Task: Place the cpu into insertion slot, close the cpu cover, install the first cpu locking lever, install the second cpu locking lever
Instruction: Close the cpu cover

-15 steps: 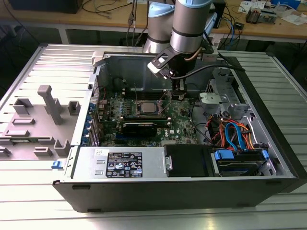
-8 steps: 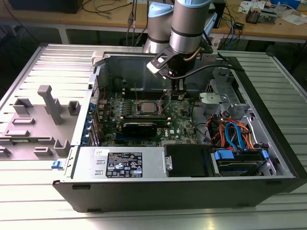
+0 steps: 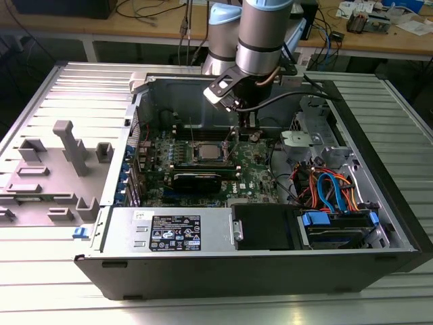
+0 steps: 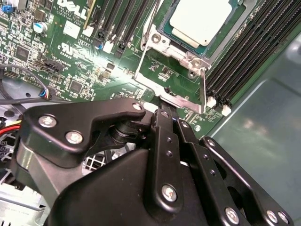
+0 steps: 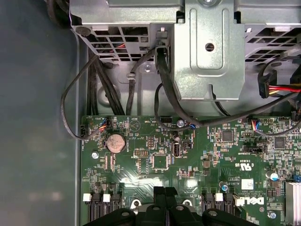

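The cpu [image 4: 200, 19] lies seated in the insertion slot [image 4: 159, 43] on the green motherboard [image 4: 80, 66]. The claw [image 4: 168, 112] hangs just beside the slot's silvery rim, its fingers drawn together and apparently gripping nothing. A thin wire lever [image 4: 204, 89] stands near the fingertips; whether they touch cannot be confirmed.

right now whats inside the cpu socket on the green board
The cpu sits in the insertion slot, silver-grey top facing up, with the silvery metal rim around it. Whatever lies beneath the chip is covered by it and cannot be seen.
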Robot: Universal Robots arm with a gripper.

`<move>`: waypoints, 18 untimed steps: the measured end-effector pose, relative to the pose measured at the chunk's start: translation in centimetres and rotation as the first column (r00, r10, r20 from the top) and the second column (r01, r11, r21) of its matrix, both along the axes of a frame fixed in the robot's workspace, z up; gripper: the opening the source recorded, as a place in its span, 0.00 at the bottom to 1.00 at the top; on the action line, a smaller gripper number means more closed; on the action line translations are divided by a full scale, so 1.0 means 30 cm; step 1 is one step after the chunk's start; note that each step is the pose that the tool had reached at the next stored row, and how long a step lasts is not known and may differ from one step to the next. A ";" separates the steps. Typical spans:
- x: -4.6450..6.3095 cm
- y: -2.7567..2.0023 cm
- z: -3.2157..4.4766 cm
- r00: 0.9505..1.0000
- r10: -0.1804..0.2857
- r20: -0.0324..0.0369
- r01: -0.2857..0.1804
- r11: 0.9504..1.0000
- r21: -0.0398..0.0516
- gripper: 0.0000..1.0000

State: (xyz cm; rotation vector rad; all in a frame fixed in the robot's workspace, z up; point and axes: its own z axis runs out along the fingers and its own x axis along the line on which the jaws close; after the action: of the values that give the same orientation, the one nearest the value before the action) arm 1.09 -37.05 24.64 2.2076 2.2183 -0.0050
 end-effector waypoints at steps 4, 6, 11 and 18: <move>-0.004 0.000 0.000 1.000 0.000 0.000 0.000 1.000 0.000 0.11; -0.005 0.000 0.000 1.000 0.000 0.000 0.000 1.000 0.000 0.11; -0.008 0.000 0.000 1.000 0.000 0.000 0.000 1.000 0.000 0.11; -0.018 0.000 0.000 1.000 0.000 0.000 0.000 1.000 0.000 0.11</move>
State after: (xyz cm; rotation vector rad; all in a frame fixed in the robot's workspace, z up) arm 0.57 -37.05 24.64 2.2077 2.2183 -0.0050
